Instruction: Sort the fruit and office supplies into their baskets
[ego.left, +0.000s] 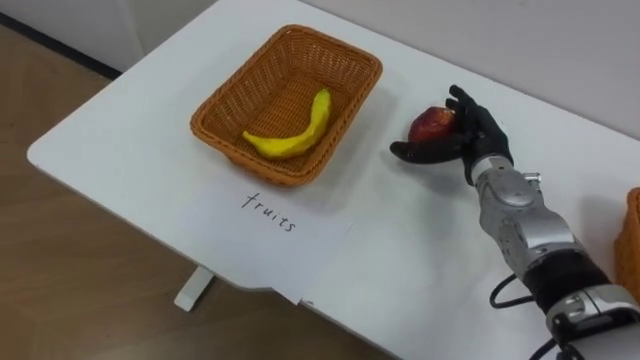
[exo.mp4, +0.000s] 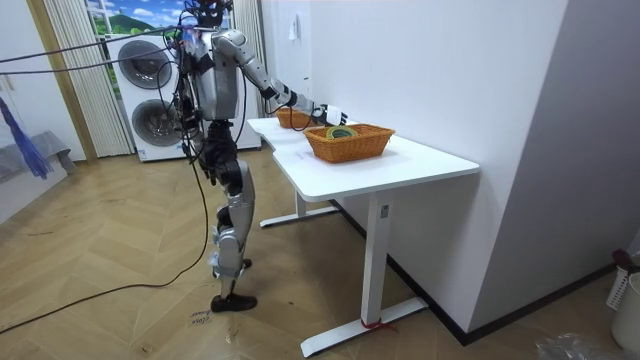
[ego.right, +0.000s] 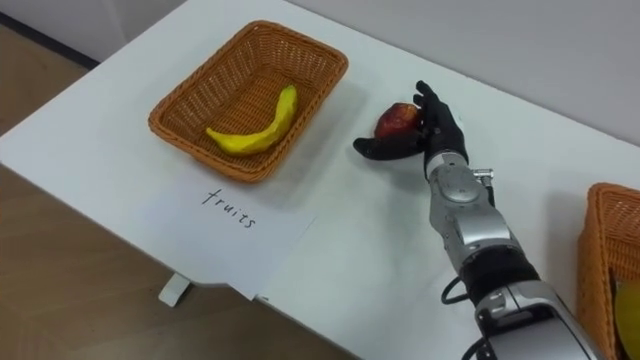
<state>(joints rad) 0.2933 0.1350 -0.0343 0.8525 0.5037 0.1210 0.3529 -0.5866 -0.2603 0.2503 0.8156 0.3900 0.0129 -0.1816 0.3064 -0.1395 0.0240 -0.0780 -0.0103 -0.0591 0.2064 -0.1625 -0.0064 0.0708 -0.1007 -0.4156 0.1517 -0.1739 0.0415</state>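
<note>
A red apple (ego.left: 432, 123) sits at my open right hand (ego.left: 462, 140), whose dark fingers and thumb have not yet closed on it. The hand is low over the white table (ego.left: 400, 260), a short way to the right of the fruit basket (ego.left: 222, 84). That basket is woven, orange-brown, and holds one yellow banana (ego.left: 295, 135). A sheet of paper (ego.left: 268, 212) with the handwritten word "fruits" lies in front of it. I cannot tell whether the apple touches the table.
A second wicker basket (ego.right: 598, 250) stands at the table's right end with something yellow-green in it. In the room view the robot stands at the table's end near a washing machine (exo.mp4: 150, 95). The table's near edge (ego.left: 130, 190) drops to a wooden floor.
</note>
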